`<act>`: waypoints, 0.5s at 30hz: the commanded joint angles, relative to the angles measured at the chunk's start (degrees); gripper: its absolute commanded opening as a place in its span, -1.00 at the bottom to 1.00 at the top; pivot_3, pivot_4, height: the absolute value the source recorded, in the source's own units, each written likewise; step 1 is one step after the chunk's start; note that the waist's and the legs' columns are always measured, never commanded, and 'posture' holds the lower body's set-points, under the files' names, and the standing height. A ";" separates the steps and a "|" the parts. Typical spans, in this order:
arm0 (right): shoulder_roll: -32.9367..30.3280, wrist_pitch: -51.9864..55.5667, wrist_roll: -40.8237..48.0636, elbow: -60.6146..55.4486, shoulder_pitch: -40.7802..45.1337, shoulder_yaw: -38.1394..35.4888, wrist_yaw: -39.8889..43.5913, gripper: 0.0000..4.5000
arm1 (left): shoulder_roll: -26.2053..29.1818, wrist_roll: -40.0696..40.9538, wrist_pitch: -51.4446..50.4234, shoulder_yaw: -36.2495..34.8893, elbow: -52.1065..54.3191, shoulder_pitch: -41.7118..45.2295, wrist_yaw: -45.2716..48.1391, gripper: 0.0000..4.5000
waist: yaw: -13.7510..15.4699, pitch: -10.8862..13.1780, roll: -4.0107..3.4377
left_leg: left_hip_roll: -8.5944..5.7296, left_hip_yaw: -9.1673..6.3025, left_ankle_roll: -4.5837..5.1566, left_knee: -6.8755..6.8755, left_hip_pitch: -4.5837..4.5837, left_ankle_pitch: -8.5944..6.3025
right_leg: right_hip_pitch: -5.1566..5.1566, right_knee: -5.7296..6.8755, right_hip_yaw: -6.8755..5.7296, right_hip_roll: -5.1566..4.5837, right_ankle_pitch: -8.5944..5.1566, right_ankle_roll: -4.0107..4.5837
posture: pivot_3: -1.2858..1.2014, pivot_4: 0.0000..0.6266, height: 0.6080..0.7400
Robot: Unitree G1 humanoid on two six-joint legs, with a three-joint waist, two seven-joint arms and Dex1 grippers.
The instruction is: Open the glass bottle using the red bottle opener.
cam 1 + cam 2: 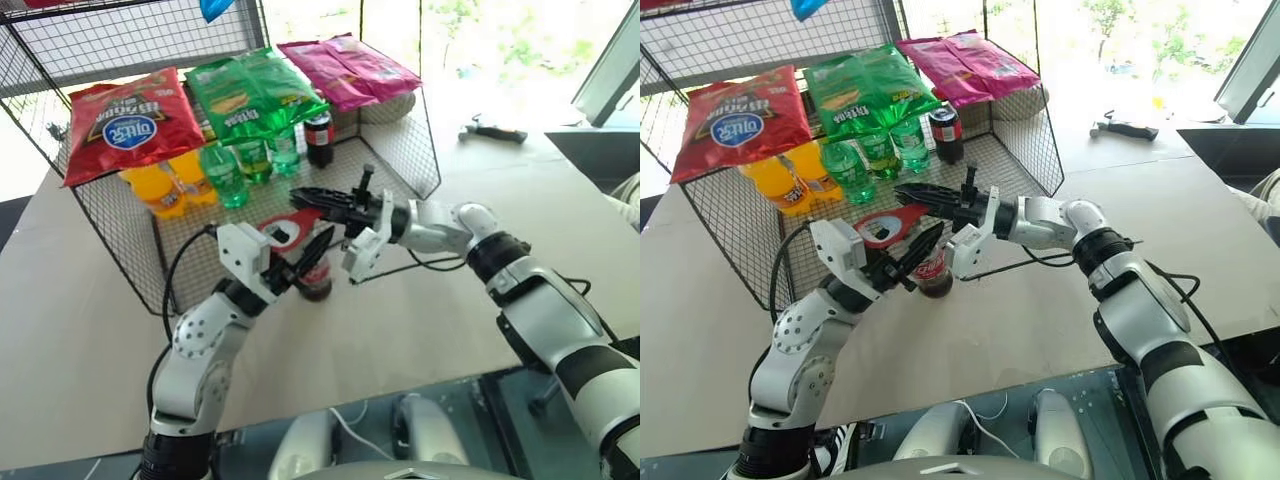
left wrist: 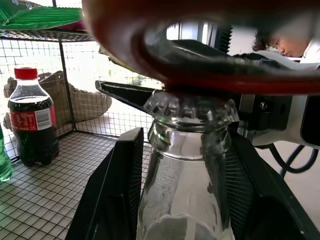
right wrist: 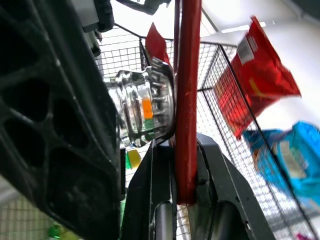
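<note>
Glass bottle gripped by left fingers, right fingers clamping red bottle opener on cap

Tan table w/ a flat, matte top. Wire rack sat on it, reaching from right by the left gripper jaws to well beyond them. Bottle stood upright btwn those jaws at the rack's front edge; can't tell if its base met the tabletop or the rack floor. Black tool lay on the table far beyond the jaws, off to their right, past the rack.
</note>
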State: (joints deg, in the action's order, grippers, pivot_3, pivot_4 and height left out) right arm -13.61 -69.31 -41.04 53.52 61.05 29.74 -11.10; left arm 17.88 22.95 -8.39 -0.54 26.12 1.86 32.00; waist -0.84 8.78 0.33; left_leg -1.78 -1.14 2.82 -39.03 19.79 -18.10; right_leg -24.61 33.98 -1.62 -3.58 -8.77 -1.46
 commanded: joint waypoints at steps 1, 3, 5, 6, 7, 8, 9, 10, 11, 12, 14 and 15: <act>1.30 1.55 12.31 0.80 -1.17 -4.03 6.50 -1.00 | 0.12 -0.29 -1.02 1.92 -1.17 -1.07 0.63 -0.15 | 0.01 0.03 -0.01 | 0.01 -0.01 0.00 0.02 0.01 0.00 | -0.01 -0.01 -0.01 0.00 0.00 0.00 | 0.03 -0.52 0.92; 1.93 3.93 18.57 0.52 -2.34 -6.02 10.67 -1.00 | 0.17 -0.05 -0.75 1.64 -0.81 -1.26 0.68 -0.15 | 0.01 0.04 -0.02 | 0.02 -0.04 0.00 0.04 0.03 0.00 | -0.02 -0.02 -0.01 0.00 0.00 0.00 | 0.03 -0.52 0.92; 2.64 6.45 23.92 -0.74 -3.74 -7.62 15.04 -1.00 | 0.12 0.28 -0.58 1.39 -0.55 -1.33 0.73 -0.15 | 0.02 0.05 -0.03 | 0.02 -0.06 0.00 0.05 0.05 0.00 | -0.02 -0.04 0.00 -0.01 0.00 0.00 | 0.03 -0.52 0.92; 2.95 7.64 25.95 -1.54 -4.47 -8.27 17.07 -1.00 | 0.07 0.42 -0.49 1.28 -0.42 -1.36 0.73 -0.15 | 0.02 0.05 -0.03 | 0.03 -0.07 0.00 0.05 0.06 0.00 | -0.02 -0.06 0.00 -0.01 0.00 0.00 | 0.03 -0.52 0.92; 3.19 8.65 27.52 -2.30 -5.14 -8.81 18.75 -1.00 | 0.02 0.53 -0.44 1.20 -0.29 -1.39 0.68 -0.15 | 0.01 0.05 -0.03 | 0.03 -0.08 0.01 0.06 0.06 0.00 | -0.02 -0.06 0.00 -0.01 0.00 0.00 | 0.03 -0.52 0.92; 3.37 9.83 29.10 -3.22 -6.07 -9.38 20.28 -1.00 | -0.02 0.71 -0.43 1.15 -0.03 -1.46 0.63 -0.15 | 0.00 0.05 -0.04 | 0.03 -0.09 0.01 0.07 0.06 -0.01 | -0.02 -0.07 0.01 -0.01 0.00 0.00 | 0.03 -0.52 0.92; 3.44 10.85 30.23 -4.16 -7.00 -9.87 21.52 -1.00 | 0.00 0.79 -0.40 1.12 0.23 -1.56 0.56 -0.15 | 0.01 0.06 -0.04 | 0.04 -0.11 0.01 0.08 0.06 -0.01 | -0.02 -0.07 0.01 -0.02 0.00 0.00 | 0.03 -0.52 0.92; 3.52 11.76 31.04 -5.03 -7.68 -10.32 22.63 -1.00 | 0.04 0.86 -0.39 1.07 0.33 -1.57 0.55 -0.15 | 0.01 0.06 -0.04 | 0.04 -0.12 0.01 0.11 0.06 -0.01 | -0.03 -0.07 0.01 -0.02 0.00 0.00 | 0.03 -0.52 0.92; 3.59 12.68 31.74 -5.90 -8.37 -10.74 23.58 -1.00 | 0.04 0.95 -0.37 0.98 0.45 -1.59 0.49 -0.15 | 0.03 0.06 -0.05 | 0.04 -0.14 0.02 0.13 0.06 -0.01 | -0.02 -0.07 0.02 -0.02 0.00 0.00 | 0.03 -0.52 0.92; 3.64 13.51 32.30 -6.75 -9.09 -11.13 24.38 -1.00 | 0.10 1.04 -0.35 0.87 0.62 -1.63 0.43 -0.15 | 0.04 0.07 -0.07 | 0.04 -0.14 0.01 0.14 0.07 -0.01 | -0.04 -0.07 0.02 -0.03 0.00 0.00 | 0.03 -0.52 0.92; 3.64 14.68 32.88 -8.07 -10.32 -11.71 25.60 -1.00 | 0.11 1.07 -0.10 0.54 0.76 -1.57 0.19 -0.15 | 0.06 0.08 -0.07 | 0.03 -0.14 0.02 0.15 0.10 -0.01 | -0.06 -0.08 0.02 -0.04 0.00 0.00 | 0.03 -0.52 0.92; 3.55 15.12 32.87 -8.72 -11.03 -11.98 26.03 -1.00 | 0.10 1.06 -0.03 0.41 0.89 -1.57 0.02 -0.15 | 0.05 0.08 -0.07 | 0.03 -0.15 0.02 0.15 0.11 -0.01 | -0.06 -0.08 0.01 -0.04 0.00 0.00 | 0.03 -0.52 0.92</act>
State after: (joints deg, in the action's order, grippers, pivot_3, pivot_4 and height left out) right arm -10.18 -54.93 -9.95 47.96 50.15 19.46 13.99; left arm 17.85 23.83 -7.90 -0.70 26.65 1.20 32.01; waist -0.78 8.86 0.26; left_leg -1.74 -1.29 2.83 -38.88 19.90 -18.11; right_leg -24.67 33.89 -1.60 -3.62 -8.77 -1.46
